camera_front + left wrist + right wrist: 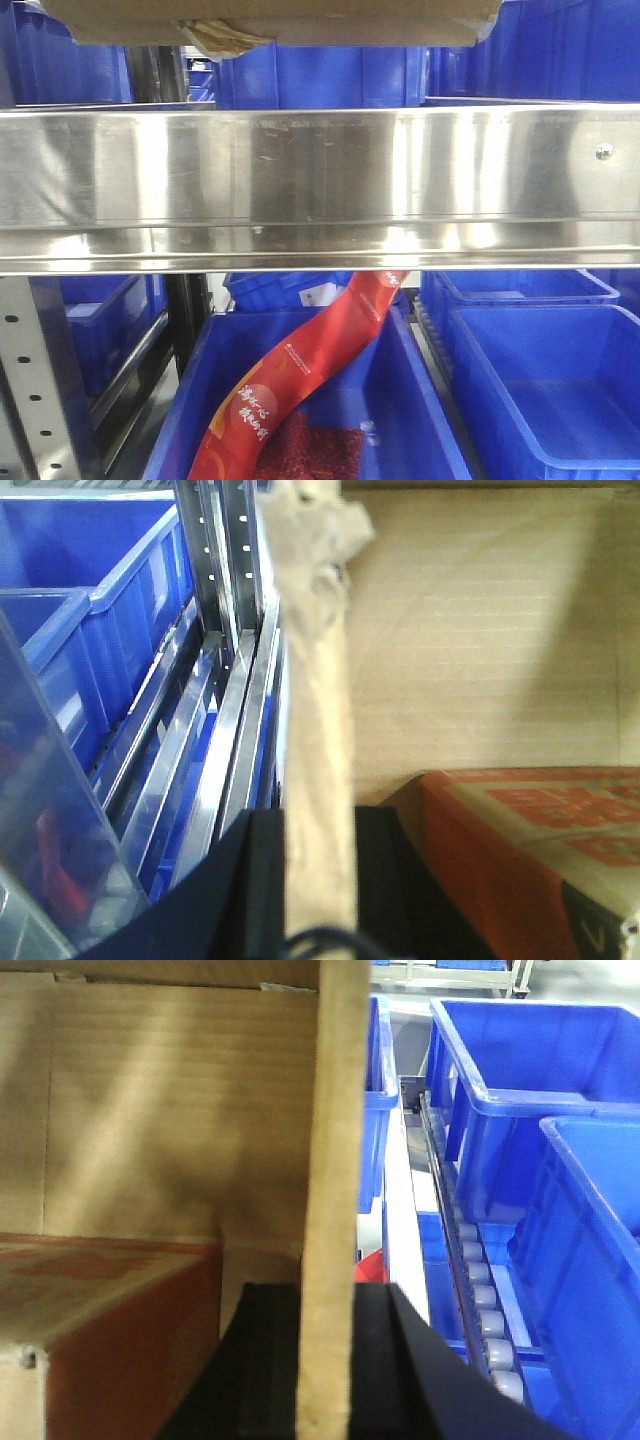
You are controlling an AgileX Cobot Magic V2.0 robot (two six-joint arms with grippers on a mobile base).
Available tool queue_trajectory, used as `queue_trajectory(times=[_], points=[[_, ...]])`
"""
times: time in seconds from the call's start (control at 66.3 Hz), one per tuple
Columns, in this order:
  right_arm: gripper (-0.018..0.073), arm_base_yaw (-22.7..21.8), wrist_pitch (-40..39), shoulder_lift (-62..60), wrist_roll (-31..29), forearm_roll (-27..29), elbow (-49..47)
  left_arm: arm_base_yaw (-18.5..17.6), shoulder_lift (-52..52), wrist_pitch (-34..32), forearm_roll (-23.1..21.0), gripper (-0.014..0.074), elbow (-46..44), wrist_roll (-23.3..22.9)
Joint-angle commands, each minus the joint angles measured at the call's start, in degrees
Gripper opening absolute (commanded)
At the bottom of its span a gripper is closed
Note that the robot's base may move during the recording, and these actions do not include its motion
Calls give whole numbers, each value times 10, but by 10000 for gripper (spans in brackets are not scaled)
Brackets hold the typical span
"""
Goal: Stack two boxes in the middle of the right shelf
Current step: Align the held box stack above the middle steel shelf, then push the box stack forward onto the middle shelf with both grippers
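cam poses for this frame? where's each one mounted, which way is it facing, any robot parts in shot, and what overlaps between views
Exterior front: low, level, facing the shelf rail; cardboard box at the top edge, blue bins below; no robot parts.
Left wrist: looks along the left gripper, shut on the box's left wall; rack uprights to the left.
Right wrist: looks along the right gripper, shut on the box's right wall; roller track to the right.
Shared: both wrist views see the box interior and an orange-red carton inside.

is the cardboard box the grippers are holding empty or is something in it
Not empty. Both wrist views look into the open box, and a red-orange printed carton lies inside. Each gripper, left and right, clamps a side wall.
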Motion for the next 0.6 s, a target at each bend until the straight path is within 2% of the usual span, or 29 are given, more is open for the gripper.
queue_trajectory(times=[0.0, 0.06, 0.151, 0.271, 0.362, 0.467, 0.588], points=[[-169, -3, 3, -9, 1, 12, -8, 3, -7, -9, -9, -111, -8, 6], [-169, -6, 26, -6, 2, 46, -13, 3, -7, 7, -32, -111, -8, 6], [-169, -9, 32, 1, 2, 51, -27, 3, 0, 21, -47, -111, -12, 21], [-169, -17, 81, 23, 2, 60, -65, 16, 23, 64, -132, -111, -38, 78], [-169, -18, 101, 43, 2, 60, -70, 38, 46, 84, -175, -111, -54, 79], [-169, -18, 102, 60, 2, 60, -70, 54, 60, 84, -186, -111, -60, 81], [-169, -18, 88, 76, 2, 60, -70, 55, 68, 84, -185, -111, -60, 97]])
